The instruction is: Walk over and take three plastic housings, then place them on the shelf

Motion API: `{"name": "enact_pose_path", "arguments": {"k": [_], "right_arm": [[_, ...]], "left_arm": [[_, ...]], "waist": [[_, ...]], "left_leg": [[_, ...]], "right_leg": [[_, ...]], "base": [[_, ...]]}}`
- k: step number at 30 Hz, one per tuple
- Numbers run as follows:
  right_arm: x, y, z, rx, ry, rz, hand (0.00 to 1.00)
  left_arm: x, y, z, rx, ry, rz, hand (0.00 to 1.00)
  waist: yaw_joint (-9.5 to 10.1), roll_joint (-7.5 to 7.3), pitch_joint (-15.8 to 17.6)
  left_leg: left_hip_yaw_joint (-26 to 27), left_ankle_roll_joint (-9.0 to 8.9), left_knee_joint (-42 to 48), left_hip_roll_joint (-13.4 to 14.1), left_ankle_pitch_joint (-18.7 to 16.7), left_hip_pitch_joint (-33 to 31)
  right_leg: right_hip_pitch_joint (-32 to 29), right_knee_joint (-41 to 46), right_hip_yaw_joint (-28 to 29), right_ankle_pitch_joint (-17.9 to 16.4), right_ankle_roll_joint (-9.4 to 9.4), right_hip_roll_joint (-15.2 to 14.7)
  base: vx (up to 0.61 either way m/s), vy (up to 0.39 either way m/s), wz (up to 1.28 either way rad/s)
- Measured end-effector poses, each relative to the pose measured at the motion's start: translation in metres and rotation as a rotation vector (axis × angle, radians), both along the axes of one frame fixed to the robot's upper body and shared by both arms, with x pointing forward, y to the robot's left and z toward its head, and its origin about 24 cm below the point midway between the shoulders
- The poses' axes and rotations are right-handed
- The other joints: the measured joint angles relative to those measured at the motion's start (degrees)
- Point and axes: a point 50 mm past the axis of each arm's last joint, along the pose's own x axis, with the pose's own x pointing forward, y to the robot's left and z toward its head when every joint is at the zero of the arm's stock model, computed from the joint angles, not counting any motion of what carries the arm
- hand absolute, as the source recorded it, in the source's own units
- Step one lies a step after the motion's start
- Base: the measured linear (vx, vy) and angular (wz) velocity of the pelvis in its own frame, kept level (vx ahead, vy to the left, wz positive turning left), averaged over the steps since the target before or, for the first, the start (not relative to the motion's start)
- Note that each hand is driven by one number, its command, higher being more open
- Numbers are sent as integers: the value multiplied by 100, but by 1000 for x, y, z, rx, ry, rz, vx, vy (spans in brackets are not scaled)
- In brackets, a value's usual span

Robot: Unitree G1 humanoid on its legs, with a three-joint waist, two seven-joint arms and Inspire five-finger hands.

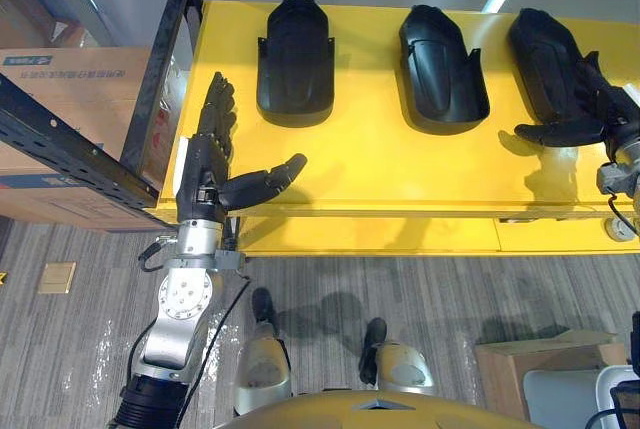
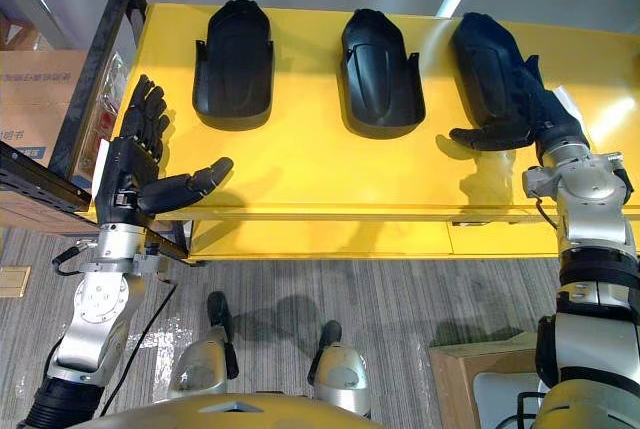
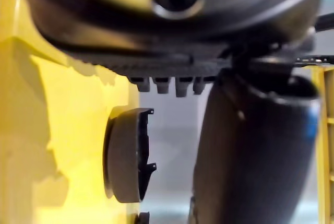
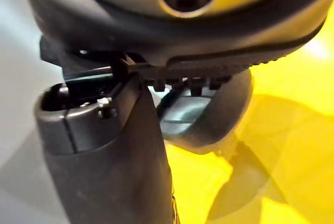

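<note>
Three black plastic housings lie in a row on the yellow shelf surface: the left housing, the middle housing and the right housing. My left hand hovers over the surface's left end, open, fingers straight and thumb spread, a short way left of the left housing. My right hand lies with straight fingers along the right housing's right side, its thumb stretched out beside the housing. Neither hand holds anything.
A black metal rack frame stands at the left, with cardboard boxes behind it. Another cardboard box sits on the grey floor at the lower right. The yellow surface's front edge runs across the view.
</note>
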Motion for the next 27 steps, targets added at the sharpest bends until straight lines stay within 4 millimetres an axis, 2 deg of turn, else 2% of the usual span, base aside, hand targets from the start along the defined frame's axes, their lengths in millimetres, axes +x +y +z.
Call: {"name": "enact_pose_path", "arguments": {"k": [8,19,23,27], "right_arm": [[-2,-1,0,4,41,59,100],[-10,-3,-13,14,100,84,100],[-14,-7,-19,-21,101,43,100],[-15,-11,-11,-142,-16,-94,100]], "left_arm": [[0,0,0,12,1,-13,100],[0,0,0,20,0,-24,100],[0,0,1,22,-2,-24,100],[-1,-1,0,16,-3,-22,100]], "waist": [[-4,-63,16],[1,-153,-29],[24,-206,-64],[2,-192,-83]], "left_leg": [[48,-3,-1,1,-23,57],[90,-32,-2,8,-52,198],[89,-43,-2,7,-55,192],[85,-42,-2,7,-57,170]], "right_leg": [[36,-14,38,3,1,0],[191,-120,66,18,14,22],[193,-133,64,23,16,22],[191,-147,64,27,15,25]], "base": [[1,-4,-2],[3,-3,-1],[0,0,0],[0,0,0]]}}
